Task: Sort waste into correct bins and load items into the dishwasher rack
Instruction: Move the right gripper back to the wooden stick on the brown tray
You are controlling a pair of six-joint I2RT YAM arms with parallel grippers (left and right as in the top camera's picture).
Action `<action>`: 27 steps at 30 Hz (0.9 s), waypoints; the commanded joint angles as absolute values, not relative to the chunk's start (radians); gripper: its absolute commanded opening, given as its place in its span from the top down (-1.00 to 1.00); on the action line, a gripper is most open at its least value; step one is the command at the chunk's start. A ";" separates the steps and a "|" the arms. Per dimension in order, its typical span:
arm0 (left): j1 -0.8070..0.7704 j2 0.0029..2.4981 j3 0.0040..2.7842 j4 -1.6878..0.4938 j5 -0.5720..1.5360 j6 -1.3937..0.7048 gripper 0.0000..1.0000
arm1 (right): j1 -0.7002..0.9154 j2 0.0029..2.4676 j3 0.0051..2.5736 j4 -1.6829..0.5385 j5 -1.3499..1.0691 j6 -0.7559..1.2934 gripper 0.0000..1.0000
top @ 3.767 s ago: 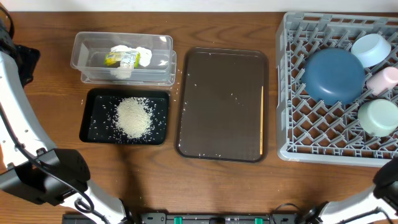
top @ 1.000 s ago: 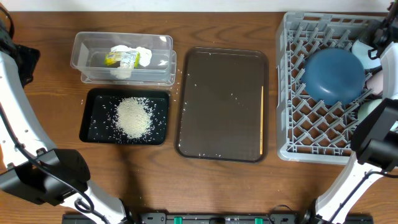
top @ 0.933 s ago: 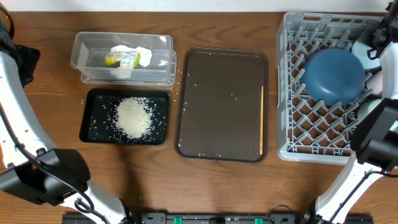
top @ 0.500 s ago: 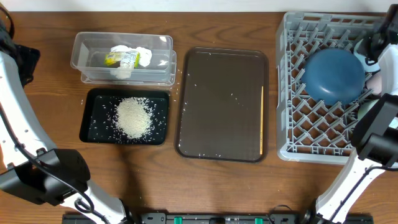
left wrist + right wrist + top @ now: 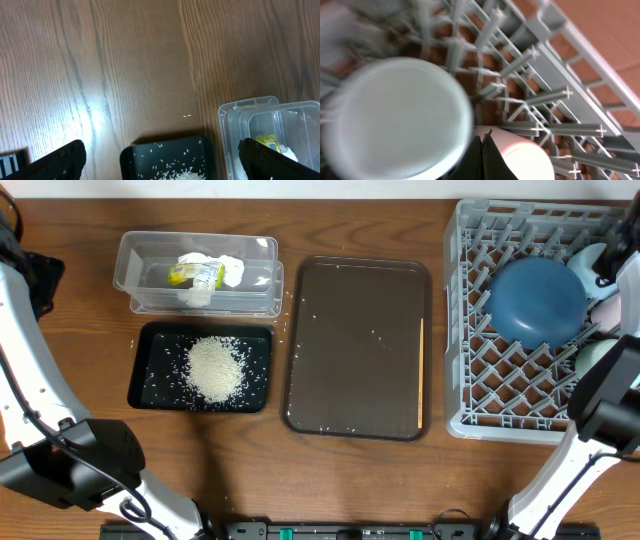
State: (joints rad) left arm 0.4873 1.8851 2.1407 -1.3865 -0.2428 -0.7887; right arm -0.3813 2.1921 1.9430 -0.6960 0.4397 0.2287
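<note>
Right tool (image 5: 482, 152) clenched by the pink cup (image 5: 527, 160) — left tool (image 5: 160, 147) spread wide; wrapper (image 5: 195, 274) print illegible.

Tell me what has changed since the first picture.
The right arm has swung up from the bottom right corner over the right side of the dishwasher rack. The right gripper is shut and empty, and the arm partly covers the light blue bowl, pink cup and mint-green bowl. Nothing was grasped or released. The dark blue plate, clear tub, black tray, rice, brown tray and left arm stayed put.
</note>
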 commanded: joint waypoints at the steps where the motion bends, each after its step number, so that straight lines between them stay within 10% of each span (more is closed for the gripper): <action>1: 0.488 1.891 2.143 -1.390 -0.255 -0.791 -0.99 | -0.335 2.034 1.950 -0.687 0.281 0.247 0.97; 11: 0.488 1.891 2.143 -1.390 -0.255 -0.791 -0.99 | -0.180 1.894 1.950 -0.733 -0.542 0.245 -0.97; 27: 0.488 1.891 2.143 -1.390 -0.255 -0.791 -0.99 | 0.318 1.902 1.867 -1.205 -0.002 0.492 -0.94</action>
